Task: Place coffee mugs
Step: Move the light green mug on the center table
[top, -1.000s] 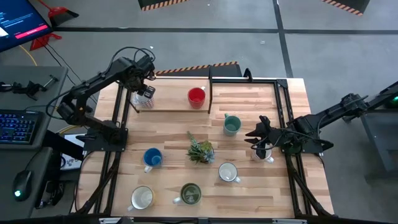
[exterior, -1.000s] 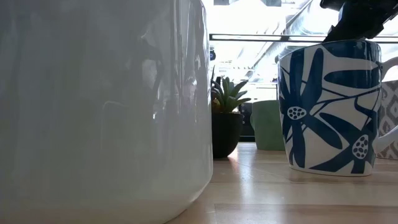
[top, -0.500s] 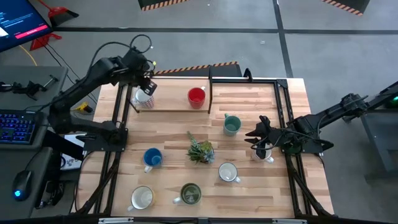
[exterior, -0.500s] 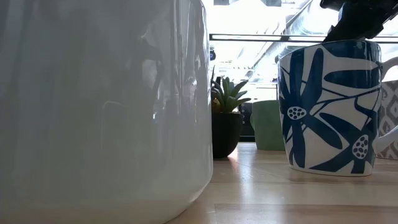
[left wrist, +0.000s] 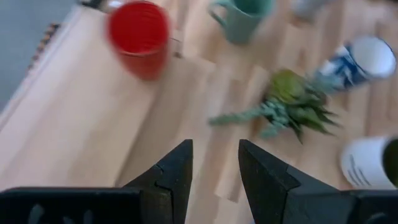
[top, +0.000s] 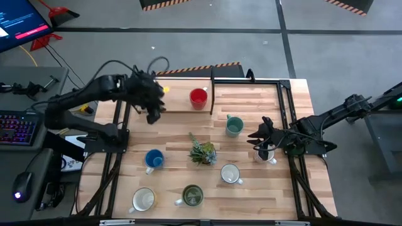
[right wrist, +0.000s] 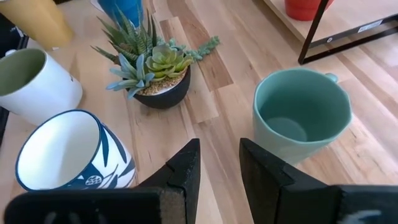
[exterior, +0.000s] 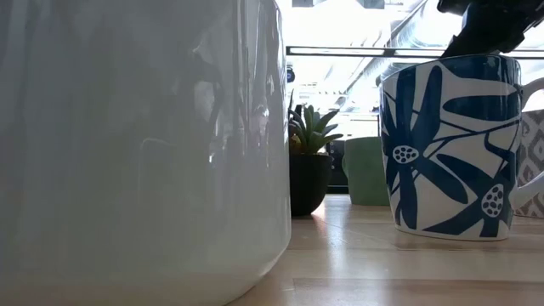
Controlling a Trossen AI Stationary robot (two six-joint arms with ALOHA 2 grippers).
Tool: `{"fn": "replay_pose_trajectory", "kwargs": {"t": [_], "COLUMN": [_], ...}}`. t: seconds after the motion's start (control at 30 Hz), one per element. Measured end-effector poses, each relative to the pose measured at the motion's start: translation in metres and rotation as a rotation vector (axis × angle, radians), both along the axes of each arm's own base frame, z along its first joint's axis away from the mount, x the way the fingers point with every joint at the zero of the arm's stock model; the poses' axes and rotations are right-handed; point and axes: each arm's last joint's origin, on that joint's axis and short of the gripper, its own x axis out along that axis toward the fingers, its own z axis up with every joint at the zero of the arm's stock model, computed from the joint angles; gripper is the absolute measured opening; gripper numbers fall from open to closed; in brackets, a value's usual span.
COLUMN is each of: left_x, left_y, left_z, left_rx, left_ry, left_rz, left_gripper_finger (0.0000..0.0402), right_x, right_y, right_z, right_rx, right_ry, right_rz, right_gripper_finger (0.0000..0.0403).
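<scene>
Left tool [top: 152, 108] released, empty, hovering beside red mug [top: 198, 97] on shelf [top: 173, 103]. Right tool [top: 260, 139] parted, nothing held, near teal mug [top: 234, 126] on bench [top: 251, 182]. Ceramic: stiff, slick, fragile prob.; grab rim or handle.

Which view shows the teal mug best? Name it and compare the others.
The right wrist view: the teal mug looks large, its empty inside visible. The high view shows it small from above, the left wrist view cuts it off at the edge, and the low view partly hides it.
</scene>
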Motion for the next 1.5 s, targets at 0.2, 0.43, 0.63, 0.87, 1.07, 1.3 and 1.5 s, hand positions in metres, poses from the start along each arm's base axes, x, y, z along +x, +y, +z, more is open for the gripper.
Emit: {"fn": "replay_pose_trajectory", "kwargs": {"t": [0.2,0.43,0.63,0.87,1.07,1.3,1.5], "left_x": [0.023,0.040,0.030,-0.005,-0.025,-0.032,-0.031], "left_y": [-0.030,-0.062,-0.081,-0.093,-0.099,-0.099,-0.099], "left_z": [-0.014,-0.049,-0.068,-0.086,-0.106,-0.132,-0.134], "left_rx": [-0.041,-0.053,-0.101,-0.121,-0.116,-0.111,-0.096], "left_ry": [0.061,0.137,0.052,-0.035,-0.258,-0.378,-0.398], "left_rz": [-0.115,-0.233,-0.241,-0.180,-0.148,-0.128,-0.143], "left_gripper_finger": [0.0120,0.0120,0.0120,0.0120,0.0120,0.0120,0.0120], "right_x": [0.001,0.015,0.029,0.034,0.041,0.044,0.050], "right_y": [0.001,0.007,0.011,0.004,-0.008,-0.036,-0.064], "right_z": [0.000,0.009,0.018,0.022,0.053,0.105,0.116], "right_rx": [0.025,-0.034,-0.127,-0.104,-0.192,-0.276,-0.043], "right_ry": [-0.004,-0.129,-0.255,-0.303,-0.404,-0.169,0.211], "right_rz": [0.014,0.080,0.088,0.025,-0.009,-0.103,-0.263], "right_gripper_finger": [0.0089,0.0089,0.0089,0.0089,0.0089,0.0089,0.0089]}}
